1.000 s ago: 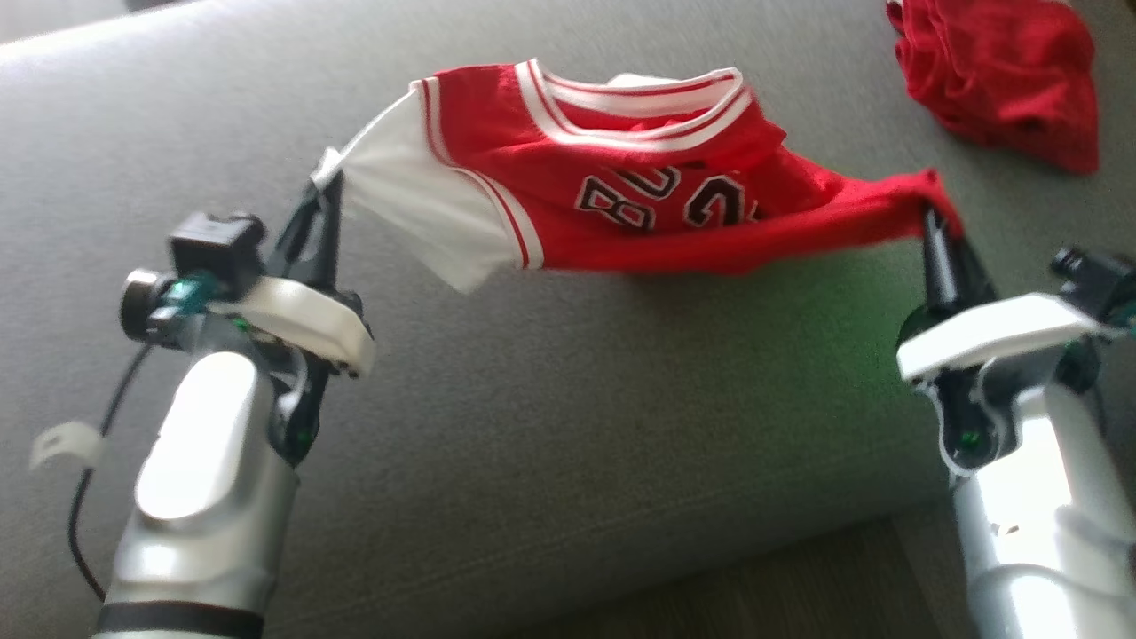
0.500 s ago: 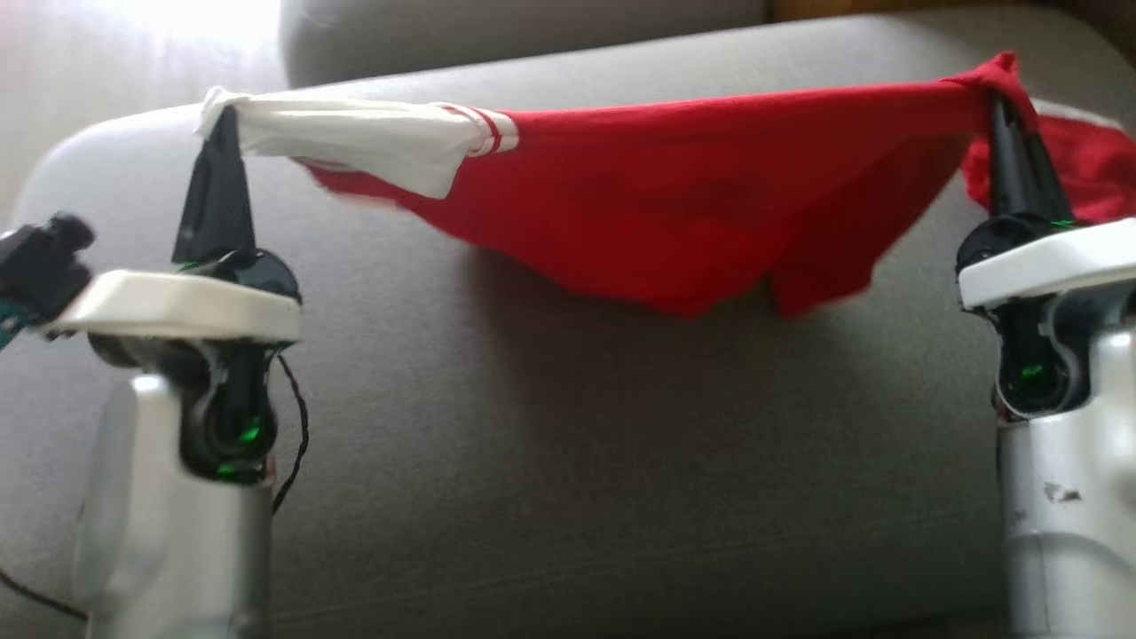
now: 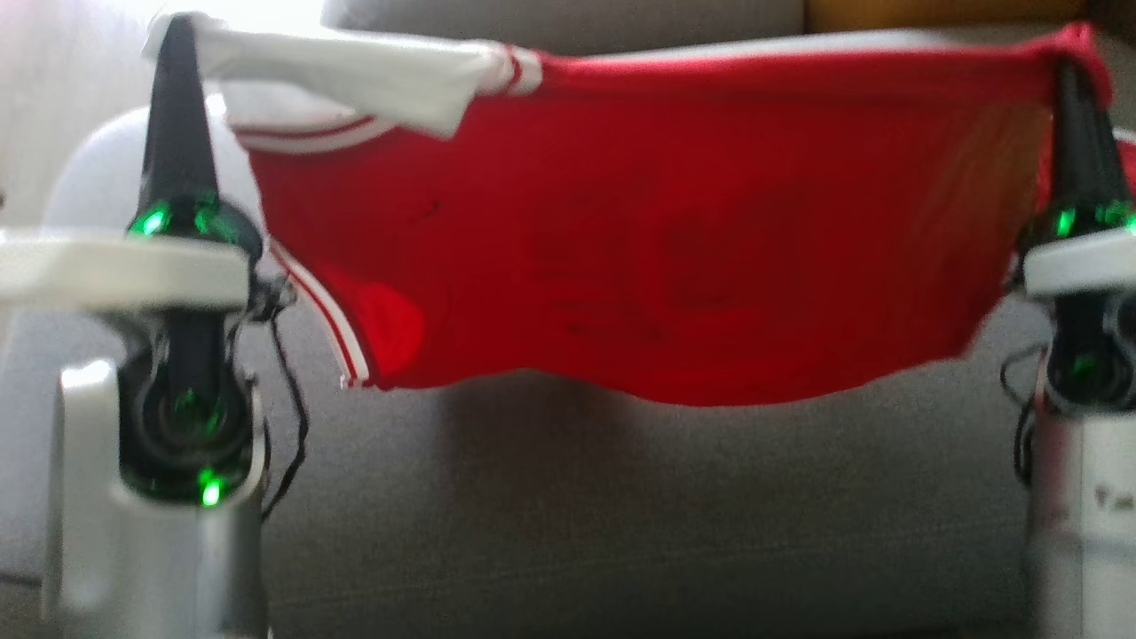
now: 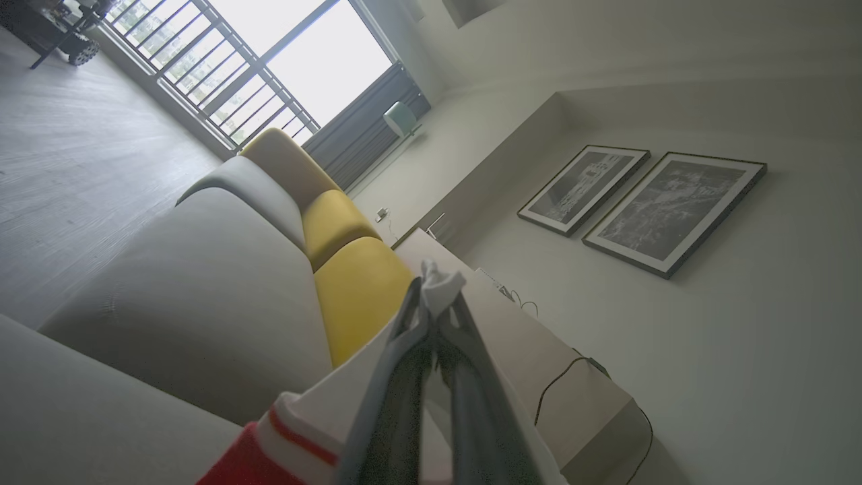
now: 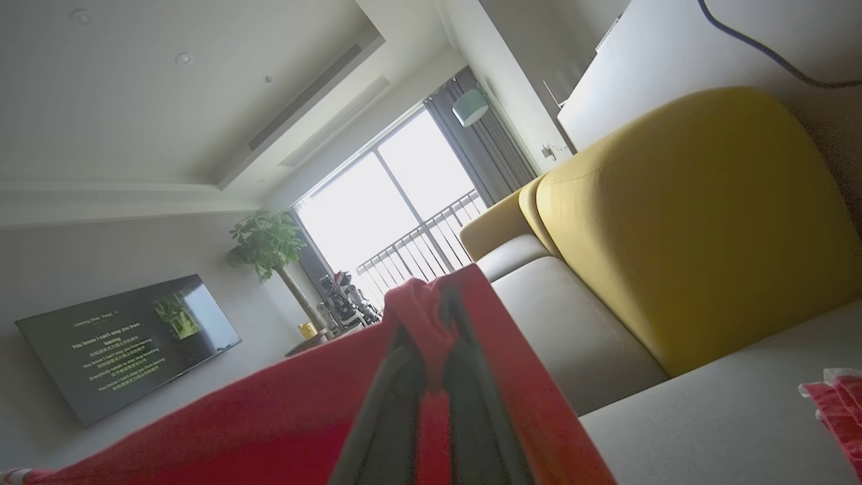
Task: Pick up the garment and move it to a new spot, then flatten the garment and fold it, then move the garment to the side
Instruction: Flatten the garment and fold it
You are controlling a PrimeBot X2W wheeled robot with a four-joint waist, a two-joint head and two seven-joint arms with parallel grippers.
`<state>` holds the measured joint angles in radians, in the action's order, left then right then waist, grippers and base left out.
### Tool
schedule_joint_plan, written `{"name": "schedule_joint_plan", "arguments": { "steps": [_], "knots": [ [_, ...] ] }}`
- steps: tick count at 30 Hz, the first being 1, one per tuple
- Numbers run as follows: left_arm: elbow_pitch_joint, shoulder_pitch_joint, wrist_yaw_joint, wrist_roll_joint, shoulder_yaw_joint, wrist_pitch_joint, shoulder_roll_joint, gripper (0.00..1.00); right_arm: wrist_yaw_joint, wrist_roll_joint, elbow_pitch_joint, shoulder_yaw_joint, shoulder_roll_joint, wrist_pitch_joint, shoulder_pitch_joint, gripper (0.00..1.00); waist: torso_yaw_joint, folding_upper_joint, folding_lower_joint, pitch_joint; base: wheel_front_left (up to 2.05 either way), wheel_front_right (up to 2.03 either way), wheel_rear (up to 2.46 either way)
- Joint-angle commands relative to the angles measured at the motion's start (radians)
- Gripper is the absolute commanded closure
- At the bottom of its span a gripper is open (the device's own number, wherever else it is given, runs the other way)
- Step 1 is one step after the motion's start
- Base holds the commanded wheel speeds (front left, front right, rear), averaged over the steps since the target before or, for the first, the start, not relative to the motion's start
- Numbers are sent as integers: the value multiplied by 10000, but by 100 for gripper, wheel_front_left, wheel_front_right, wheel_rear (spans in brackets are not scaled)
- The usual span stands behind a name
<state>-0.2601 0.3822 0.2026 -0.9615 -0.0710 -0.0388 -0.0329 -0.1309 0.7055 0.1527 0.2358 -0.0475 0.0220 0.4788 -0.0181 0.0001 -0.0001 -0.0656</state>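
I see left gripper [image 3: 180, 40] clamped on white sleeve [image 3: 355, 67] of red cloth jersey [image 3: 666, 248], right gripper [image 3: 1071, 80] clamped on its red corner, jersey hanging stretched between them, grey fabric sofa [image 3: 621, 506] beneath.

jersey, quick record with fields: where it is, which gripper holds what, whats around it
garment: red jersey, hanging spread out, lower edge sagging
left gripper: shut on the white sleeve
right gripper: shut on a red corner
behind and below: grey sofa
nearby: second red cloth on the sofa seat
fold state: not yet laid flat or folded
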Motion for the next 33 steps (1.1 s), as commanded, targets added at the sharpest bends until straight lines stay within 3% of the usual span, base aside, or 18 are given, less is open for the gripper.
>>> {"name": "schedule_joint_plan", "arguments": {
  "steps": [1, 7, 9, 14, 18, 22, 26, 33],
  "knots": [
    [-209, 916, 105, -74, 186, -168, -176, 100, 2, 62, -186, -200, -29, 115, 1024, 100, -58, -1, 1, -481, 0, 0, 0],
    [1610, 4019, 937, -645, 232, -945, -186, 100, 2, -785, 2036, -73, -28, 674, 4549, 100, -14, -1, 1, -2451, 0, 0, 0],
    [2632, 5514, 923, -452, 272, -951, -420, 100, 2, -1104, 3047, -55, -28, 697, 6136, 100, 11, -1, 1, -3174, 0, 0, 0],
    [5201, 9254, 201, 272, 196, -201, -960, 100, 2, -1755, 5345, 1, -28, -605, 10062, 100, 113, -1, 1, -4594, 0, 0, 0],
    [6882, 11100, -608, 776, 209, 1079, -1178, 100, 2, -1830, 6885, -48, -28, -2196, 11795, 100, 233, -1, 1, -5060, 0, 0, 0],
    [7819, 11806, -1625, 1091, -12, 2044, -1278, 100, 2, -1572, 7639, -81, -28, -2780, 12192, 100, 397, -1, 1, -5348, 0, 0, 0],
    [8386, 11726, -2507, 1642, -438, 2611, -1537, 100, 2, -1246, 7240, -148, -28, -2830, 11354, 100, 636, -1, 1, -5608, 0, 0, 0],
    [9247, 10238, -3023, 1932, -820, 2875, -1530, 100, 2, -829, 7796, 121, -28, -2834, 9134, 100, 964, -1, 1, -5505, 0, 0, 0]
  ]
}}
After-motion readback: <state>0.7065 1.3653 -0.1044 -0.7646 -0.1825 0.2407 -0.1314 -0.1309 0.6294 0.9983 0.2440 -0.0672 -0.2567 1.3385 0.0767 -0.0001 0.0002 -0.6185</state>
